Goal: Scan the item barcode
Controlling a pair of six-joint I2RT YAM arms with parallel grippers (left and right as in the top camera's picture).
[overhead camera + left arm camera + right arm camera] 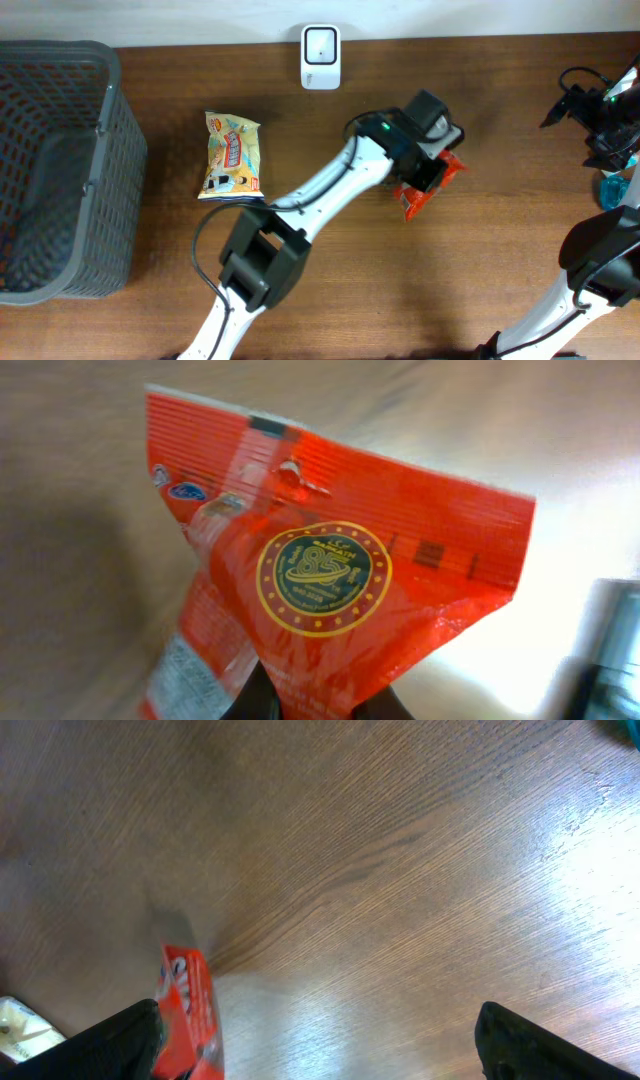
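- The red packet (pixel 428 196) is held up in the air, right of the middle of the table (pixel 500 280), below and to the right of the white scanner (pixel 320 57) that stands at the far edge.
- The left gripper (pixel 428 168) is holding the packet up. In the left wrist view its dark fingers (pixel 258 702) are pinched on the packet's lower end, with the crimped seam at the far end sticking up free.
- The right gripper (pixel 320 1050) hangs with its fingers spread wide and nothing between them, well apart from the packet.
- The packet looks light and soft: thin glossy film, wrinkled, likely to bend and flop beyond the pinch.
- The film looks slippery, so a hold on the flat crimped end or a firm edge seems safer than one on the puffy middle, which could crush what is inside.
- A pale printed panel shows low on the packet's left in the wrist view; I cannot tell whether it carries the barcode.
- A hold should leave that printed face uncovered and fairly flat for the scanner.
- A yellow packet (pixel 232 155) and a grey basket (pixel 100 150) sit to the left, untouched.
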